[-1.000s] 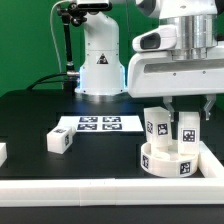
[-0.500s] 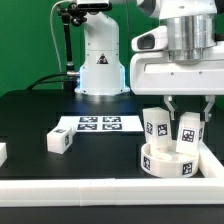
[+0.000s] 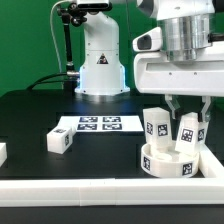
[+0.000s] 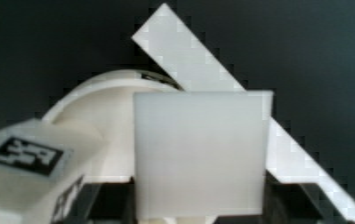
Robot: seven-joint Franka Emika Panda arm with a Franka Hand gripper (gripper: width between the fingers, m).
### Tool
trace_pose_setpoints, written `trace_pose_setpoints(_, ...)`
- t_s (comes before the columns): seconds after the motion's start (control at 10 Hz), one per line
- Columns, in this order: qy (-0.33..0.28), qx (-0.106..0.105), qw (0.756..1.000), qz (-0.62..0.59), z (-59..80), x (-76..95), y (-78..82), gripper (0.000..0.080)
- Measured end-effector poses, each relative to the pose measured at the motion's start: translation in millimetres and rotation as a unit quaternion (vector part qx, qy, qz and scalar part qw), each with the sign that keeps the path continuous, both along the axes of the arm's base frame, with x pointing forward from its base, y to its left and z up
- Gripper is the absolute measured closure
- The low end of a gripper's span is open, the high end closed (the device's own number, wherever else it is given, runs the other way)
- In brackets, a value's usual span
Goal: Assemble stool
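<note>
The round white seat (image 3: 170, 160) rests at the exterior view's right, near the front rail. One tagged leg (image 3: 156, 125) stands upright in it. Beside it a second leg (image 3: 188, 132) stands on the seat, slightly tilted, with my gripper (image 3: 188, 112) shut on its upper part. A third leg (image 3: 60, 141) lies loose on the black table toward the left. In the wrist view the held leg (image 4: 200, 150) fills the space between my dark fingers (image 4: 106, 200), with the seat (image 4: 103, 105) and a tagged part (image 4: 23, 152) just beyond it.
The marker board (image 3: 97, 124) lies flat mid-table in front of the arm's base (image 3: 100, 70). White border rails run along the front (image 3: 90, 190) and right (image 3: 212, 158) edges. A small white piece (image 3: 2, 152) shows at the far left edge.
The wrist has turned a good way and the held leg now leans slightly more than a second ago. The grip is unchanged and the other parts have not moved.
</note>
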State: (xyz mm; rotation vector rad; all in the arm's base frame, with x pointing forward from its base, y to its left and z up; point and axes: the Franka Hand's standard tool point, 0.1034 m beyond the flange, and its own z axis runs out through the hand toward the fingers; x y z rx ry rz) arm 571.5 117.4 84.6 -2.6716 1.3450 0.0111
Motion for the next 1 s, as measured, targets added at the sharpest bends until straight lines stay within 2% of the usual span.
trace_pose_setpoints(0.3,0.021,0.032,0.989,-0.14,0.2,0.0,0.3,0.0462)
trace_pose_setpoints(0.5,0.035,0.054,0.97,-0.233,-0.6,0.1,0.9,0.0462)
trace_pose_setpoints(0.6,0.037,0.06,0.963,-0.259,-0.6,0.6,1.1,0.0462)
trace_pose_setpoints(0.8,0.054,0.076,0.935,-0.343,-0.6,0.3,4.2,0.0462)
trace_pose_setpoints(1.0,0.062,0.08,0.922,-0.375,-0.4,0.2,5.1,0.0462)
